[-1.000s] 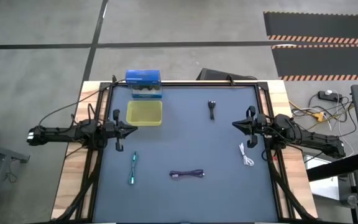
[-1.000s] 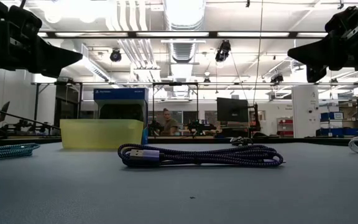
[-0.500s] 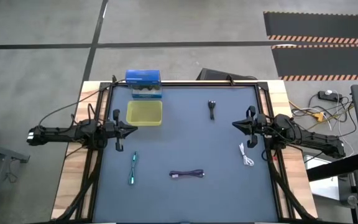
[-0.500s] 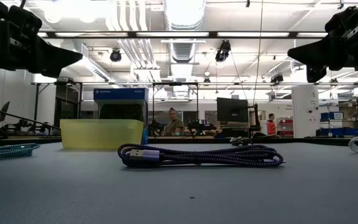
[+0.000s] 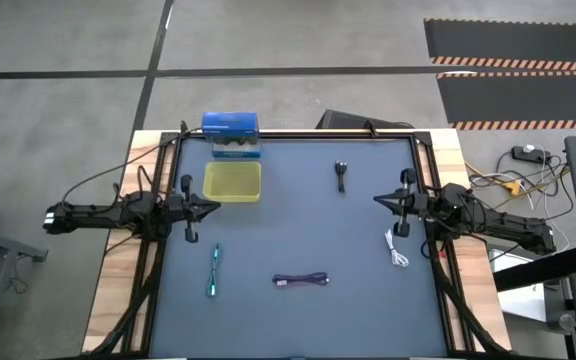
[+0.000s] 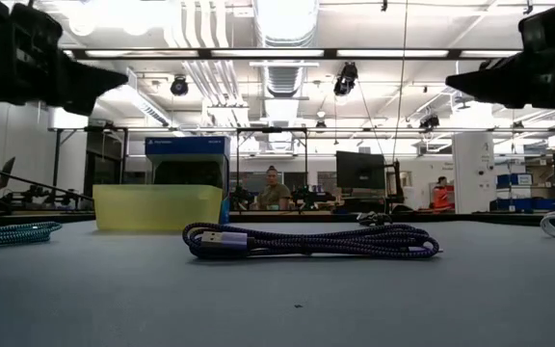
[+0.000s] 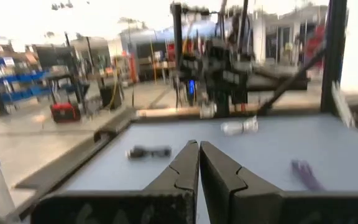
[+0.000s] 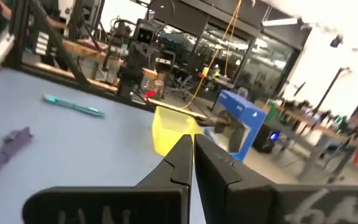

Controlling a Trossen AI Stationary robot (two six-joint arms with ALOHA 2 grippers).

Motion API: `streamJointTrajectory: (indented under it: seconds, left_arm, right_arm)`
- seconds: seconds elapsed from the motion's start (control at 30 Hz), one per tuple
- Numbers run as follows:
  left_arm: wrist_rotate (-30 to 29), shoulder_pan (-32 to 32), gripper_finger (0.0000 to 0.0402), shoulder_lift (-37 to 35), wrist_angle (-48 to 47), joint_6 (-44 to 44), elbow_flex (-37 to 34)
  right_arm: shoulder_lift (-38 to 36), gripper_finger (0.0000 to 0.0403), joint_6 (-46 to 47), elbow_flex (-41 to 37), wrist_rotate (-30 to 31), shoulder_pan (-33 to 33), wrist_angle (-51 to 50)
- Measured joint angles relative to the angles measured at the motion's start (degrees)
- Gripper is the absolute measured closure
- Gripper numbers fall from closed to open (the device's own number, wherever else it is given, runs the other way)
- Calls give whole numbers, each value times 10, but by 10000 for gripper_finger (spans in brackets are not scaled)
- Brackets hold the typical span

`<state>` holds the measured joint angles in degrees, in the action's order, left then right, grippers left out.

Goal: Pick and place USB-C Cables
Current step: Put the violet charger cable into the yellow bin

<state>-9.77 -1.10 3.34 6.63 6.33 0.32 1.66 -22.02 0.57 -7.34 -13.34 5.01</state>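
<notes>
Four cables lie flat on the blue-grey mat (image 5: 298, 230): a teal one (image 5: 213, 270) near the left, a dark purple one (image 5: 301, 281) at the near middle, a black one (image 5: 341, 176) toward the far side, and a white one (image 5: 397, 250) at the right. My left gripper (image 5: 218, 208) hovers shut and empty above the mat's left side, beyond the teal cable. My right gripper (image 5: 376, 200) hovers shut and empty at the right, beyond the white cable. Each wrist view shows its own fingers closed together: left (image 7: 198, 147), right (image 8: 191, 139).
A yellow bin (image 5: 233, 181) stands at the far left of the mat, with a blue box (image 5: 231, 135) behind it at the far edge. A dark frame runs around the mat. People move in the room behind the table (image 6: 273, 188).
Both grippers have kept their height above the table, still shut. The cables lie where they were.
</notes>
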Motion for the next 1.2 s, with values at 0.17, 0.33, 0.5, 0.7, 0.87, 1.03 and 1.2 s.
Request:
streamJointTrajectory:
  seconds: [0.17,0.33,0.5,0.7,0.87,1.03,1.2]
  left_arm:
    - [2,0,402,0,86,0,0]
    - [17,0,402,-1,158,-31,0]
    - [27,-1,402,2,189,-141,3]
    - [93,-1,402,7,199,-227,1]
    - [93,-1,402,19,199,-253,1]
    - [71,-1,402,31,199,-211,1]
    - [-8,-1,402,45,200,-192,1]
  right_arm:
    - [0,394,136,0,-2,1,0]
    - [0,394,276,0,34,0,14]
    - [0,394,328,0,35,1,58]
    - [0,394,393,4,35,1,91]
    - [0,394,369,10,41,1,95]
    - [1,394,350,10,65,1,106]
    - [37,394,375,11,70,1,189]
